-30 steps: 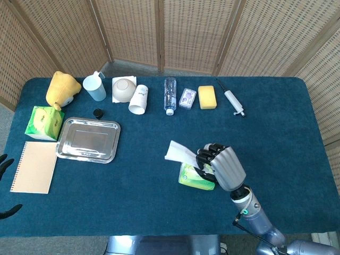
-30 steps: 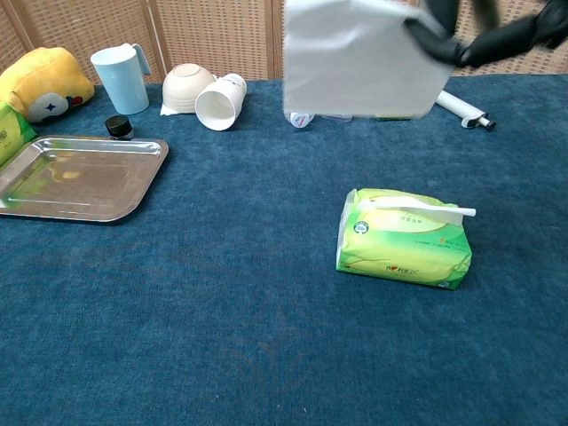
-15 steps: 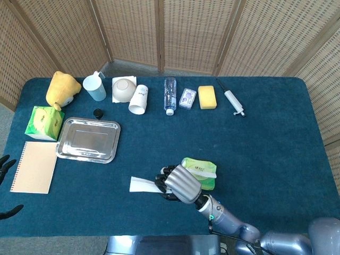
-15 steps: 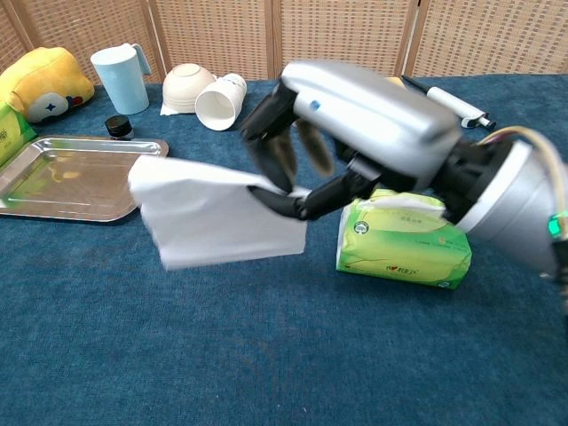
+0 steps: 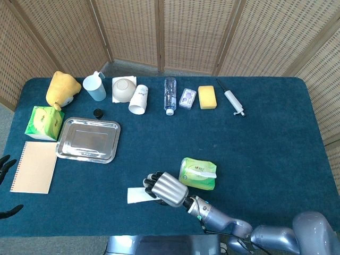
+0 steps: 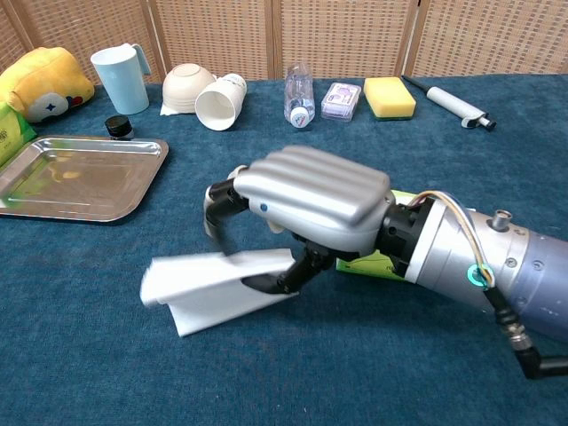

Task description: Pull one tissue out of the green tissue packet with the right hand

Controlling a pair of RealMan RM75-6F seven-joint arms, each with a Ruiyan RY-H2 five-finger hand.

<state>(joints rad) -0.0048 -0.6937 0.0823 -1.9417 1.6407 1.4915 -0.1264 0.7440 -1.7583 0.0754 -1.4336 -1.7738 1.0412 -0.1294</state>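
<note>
The green tissue packet [image 5: 197, 173] lies on the blue table near the front, with a white tissue tip sticking out of its top slot. In the chest view my right hand [image 6: 302, 209] covers most of the packet [image 6: 368, 264]. That right hand [image 5: 162, 188] is low over the cloth just left of the packet and pinches one white tissue [image 6: 213, 288] between thumb and finger. The tissue [image 5: 137, 195] is free of the packet and hangs from the fingers to the hand's left. Only the dark fingertips of my left hand [image 5: 4, 163] show at the far left edge, spread and holding nothing.
A steel tray [image 5: 88, 139], a notebook [image 5: 34, 166] and a green tissue box [image 5: 43, 122] sit at the left. Along the back stand a yellow plush [image 5: 61, 88], blue cup [image 5: 95, 86], bowl [image 5: 124, 89], paper cup [image 5: 138, 99], bottle [image 5: 169, 94], sponge [image 5: 207, 97] and pipette [image 5: 232, 101].
My right hand has swung from above the packet down and to the left, carrying the pulled-out tissue. The tissue now hangs lower over the table.
</note>
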